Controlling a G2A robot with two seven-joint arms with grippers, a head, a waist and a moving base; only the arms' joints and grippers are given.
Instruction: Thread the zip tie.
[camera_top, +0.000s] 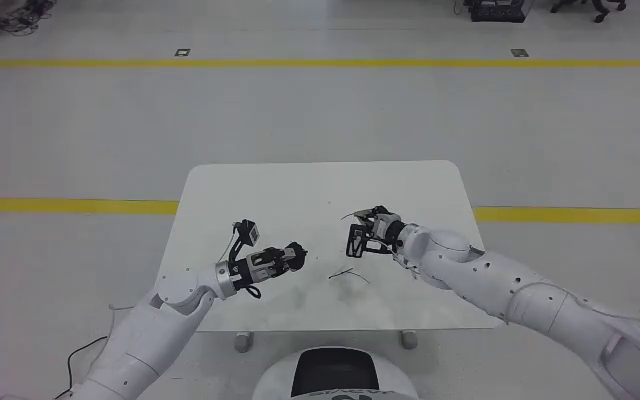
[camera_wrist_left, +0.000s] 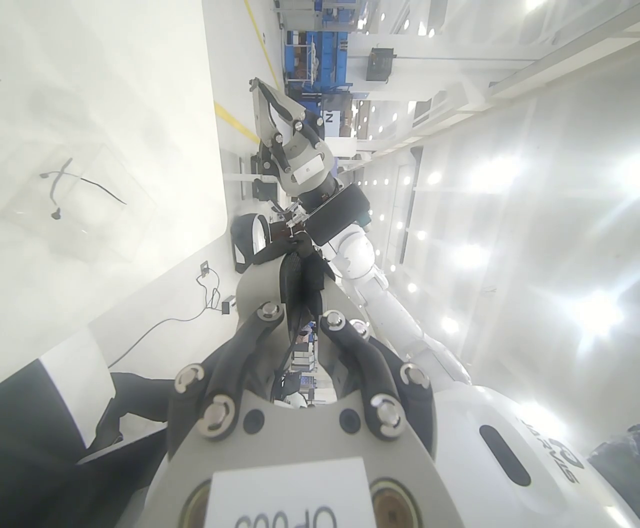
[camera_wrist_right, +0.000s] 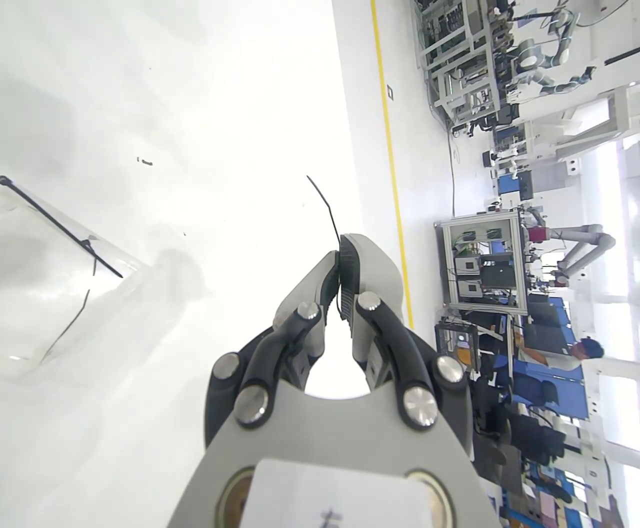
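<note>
Item: zip tie (camera_wrist_right: 327, 210), pinched in your right tool (camera_wrist_right: 341, 260), raised over the desk (camera_top: 300, 190). Your left tool (camera_wrist_left: 302, 270): pressed together, contents unclear. Spare ties (camera_top: 350, 272) lie on the desk. Status, as judged: tie picked up, threading not yet done.

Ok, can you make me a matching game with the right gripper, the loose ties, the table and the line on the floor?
Things:
1. right gripper
2. loose ties
3. table
4. floor line

Matches:
A. yellow
B. shut on a tie
C. white
D. lying on the table

Pairs: 1-B, 2-D, 3-C, 4-A
</note>
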